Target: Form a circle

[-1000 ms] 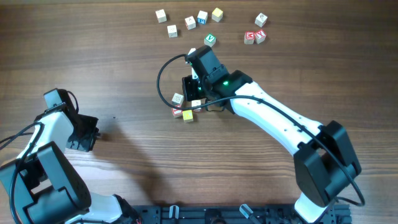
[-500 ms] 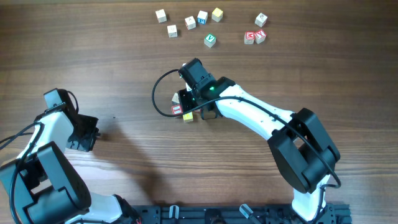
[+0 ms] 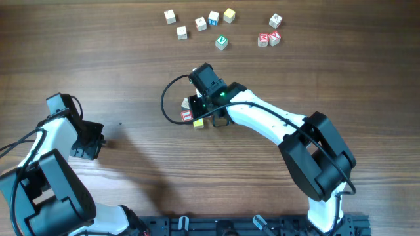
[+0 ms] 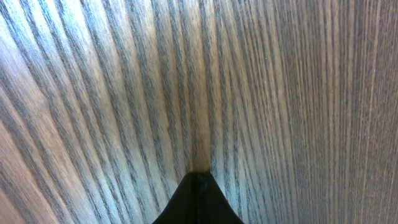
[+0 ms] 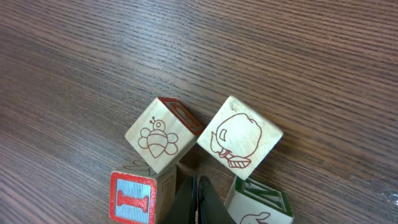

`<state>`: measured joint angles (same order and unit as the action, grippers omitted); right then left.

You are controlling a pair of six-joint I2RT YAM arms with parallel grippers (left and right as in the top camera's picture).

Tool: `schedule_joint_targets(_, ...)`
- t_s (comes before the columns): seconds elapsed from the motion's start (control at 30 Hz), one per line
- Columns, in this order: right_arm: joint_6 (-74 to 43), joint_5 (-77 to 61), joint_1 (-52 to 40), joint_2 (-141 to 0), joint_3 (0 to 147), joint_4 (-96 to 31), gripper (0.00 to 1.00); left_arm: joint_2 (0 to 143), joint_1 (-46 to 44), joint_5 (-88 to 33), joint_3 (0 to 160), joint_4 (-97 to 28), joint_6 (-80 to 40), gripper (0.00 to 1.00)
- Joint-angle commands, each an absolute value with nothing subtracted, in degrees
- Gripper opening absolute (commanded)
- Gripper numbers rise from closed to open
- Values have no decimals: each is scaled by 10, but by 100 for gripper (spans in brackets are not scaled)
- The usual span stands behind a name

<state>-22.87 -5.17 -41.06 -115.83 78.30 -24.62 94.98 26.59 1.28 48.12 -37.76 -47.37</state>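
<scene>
**Closed tip parked in the heart of the ring**

The right gripper (image 5: 198,188) has its fingers pressed together with nothing between them; my guess is that a blunt closed tip is being used as a pusher, nudging cubes rather than lifting them. The circle (image 3: 187,115) lies directly under and around that tip. In the wrist view a bee-marked cube (image 5: 158,138) and a cube with a round red drawing (image 5: 239,140) sit just ahead of it, corner to corner. A red-faced cube (image 5: 132,198) is close on one flank and a green-lettered cube (image 5: 258,208) on the other; whether the tip touches either I cannot tell. From above, a yellow cube (image 3: 198,122) peeks out beside the gripper on the robot's side; the arm hides only part of the ring. The cubes look bunched, so the ring reads as nearly formed — perhaps wanting evener gaps.

Beyond the right gripper, well apart, the spare cubes (image 3: 200,24) lie scattered, the green-faced cube (image 3: 222,42) nearest. Far to its left, the left gripper (image 4: 198,186) is closed too and empty, low over bare table (image 3: 131,72) — parked out of the way, I judge.
</scene>
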Motion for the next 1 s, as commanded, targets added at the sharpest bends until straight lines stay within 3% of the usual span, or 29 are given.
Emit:
schedule_joint_targets(0.0,-235,-33,-412,-1168,779,-246,4,971,271,35,460,-384,-467,4)
schedule_joint_targets(0.97,-246,-15,-412,-1169,773,-247,4,971,271,35,460,-384,-467,4)
